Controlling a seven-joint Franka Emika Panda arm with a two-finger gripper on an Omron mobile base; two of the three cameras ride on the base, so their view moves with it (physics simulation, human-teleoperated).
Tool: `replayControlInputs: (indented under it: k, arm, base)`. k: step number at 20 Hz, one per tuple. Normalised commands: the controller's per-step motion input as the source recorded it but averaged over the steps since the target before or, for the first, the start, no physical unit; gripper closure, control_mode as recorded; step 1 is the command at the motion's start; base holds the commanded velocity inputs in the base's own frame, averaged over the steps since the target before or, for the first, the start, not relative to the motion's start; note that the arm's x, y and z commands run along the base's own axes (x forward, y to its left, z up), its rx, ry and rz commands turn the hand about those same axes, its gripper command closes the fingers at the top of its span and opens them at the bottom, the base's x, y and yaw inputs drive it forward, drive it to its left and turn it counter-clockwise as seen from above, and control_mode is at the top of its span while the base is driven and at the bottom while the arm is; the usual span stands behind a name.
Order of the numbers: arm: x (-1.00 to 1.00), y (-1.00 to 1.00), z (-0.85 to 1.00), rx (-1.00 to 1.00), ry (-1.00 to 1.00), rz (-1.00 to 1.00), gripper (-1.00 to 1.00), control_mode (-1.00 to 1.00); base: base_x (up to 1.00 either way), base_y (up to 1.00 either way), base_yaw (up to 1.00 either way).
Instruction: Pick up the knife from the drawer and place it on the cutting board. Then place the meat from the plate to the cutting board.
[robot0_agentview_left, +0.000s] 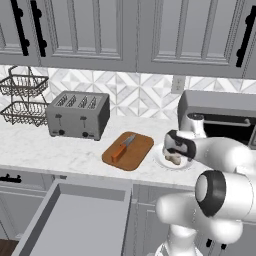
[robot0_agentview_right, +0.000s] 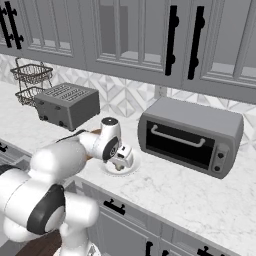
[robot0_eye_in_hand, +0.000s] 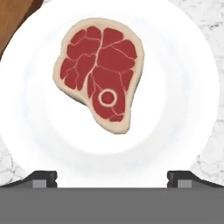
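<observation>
The knife (robot0_agentview_left: 121, 149), with an orange-brown handle and a short grey blade, lies on the reddish-brown cutting board (robot0_agentview_left: 134, 156). Right of the board, the white plate (robot0_agentview_left: 161, 159) carries the meat (robot0_agentview_left: 173, 159). In the hand view the meat (robot0_eye_in_hand: 98, 72) is a red steak with a pale fat rim, lying on the plate (robot0_eye_in_hand: 179, 92), and a corner of the cutting board (robot0_eye_in_hand: 13, 17) shows at top left. My gripper (robot0_agentview_left: 175, 151) (robot0_agentview_right: 122, 159) (robot0_eye_in_hand: 112, 179) hovers just above the plate, open, its fingertips (robot0_eye_in_hand: 41, 178) wide apart with nothing between them. The drawer (robot0_agentview_left: 75, 222) stands pulled out below the counter.
A silver toaster (robot0_agentview_left: 78, 115) (robot0_agentview_right: 67, 105) stands left of the board, with a wire basket rack (robot0_agentview_left: 22, 97) at the far left. A toaster oven (robot0_agentview_left: 220, 117) (robot0_agentview_right: 192, 135) sits right of the plate. Wall cabinets hang overhead.
</observation>
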Motion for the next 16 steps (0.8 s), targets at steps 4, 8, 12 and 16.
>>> replayControlInputs:
  k: [4,8,12,16]
  arm:
    - [0.41,-0.04,-0.28,0.00,0.00,0.00,-1.00,-1.00]
    - [0.41,0.00,-0.26,0.00,0.00,0.00,-1.00,-1.00]
    - [0.33,0.00,-0.22,0.00,0.00,0.00,-1.00,-1.00]
    - [0.30,0.00,-0.24,0.00,0.00,0.00,-1.00,-1.00]
  base:
    - [0.00,0.00,0.00]
    - [0.00,0.00,0.00]
    - [0.00,0.00,0.00]
    - [0.00,0.00,0.00]
